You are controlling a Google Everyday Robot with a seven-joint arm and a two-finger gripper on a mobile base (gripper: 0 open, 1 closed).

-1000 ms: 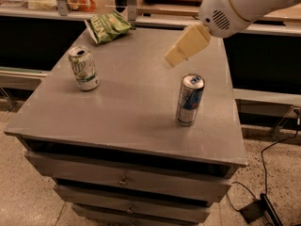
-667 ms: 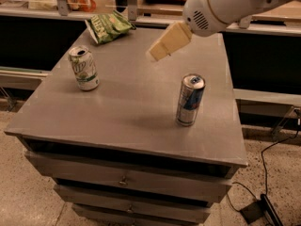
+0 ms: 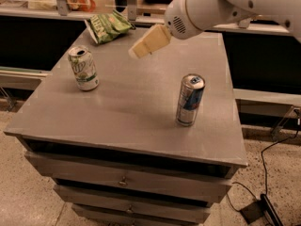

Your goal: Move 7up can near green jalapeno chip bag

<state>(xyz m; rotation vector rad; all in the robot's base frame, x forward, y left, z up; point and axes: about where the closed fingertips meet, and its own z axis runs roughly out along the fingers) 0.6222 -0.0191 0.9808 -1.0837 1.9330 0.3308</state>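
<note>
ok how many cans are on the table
2. The 7up can stands near the left edge of the table; the blue-and-silver can toward its right front. The gripper hovers above, between them, touching neither. None seem hidden.

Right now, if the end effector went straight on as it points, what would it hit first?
The end effector, above mid-table, points down-left: probably the tabletop beside the 7up can, or the can itself; depth unclear.

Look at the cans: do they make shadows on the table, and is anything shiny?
Camera view: soft light, so the 7up can and the blue-and-silver can leave only faint shadows on the table; their silver tops catch light; the gripper, hovering over the table's far half near the green jalapeno chip bag, is brightly lit; under the back counter it is dark.
</note>
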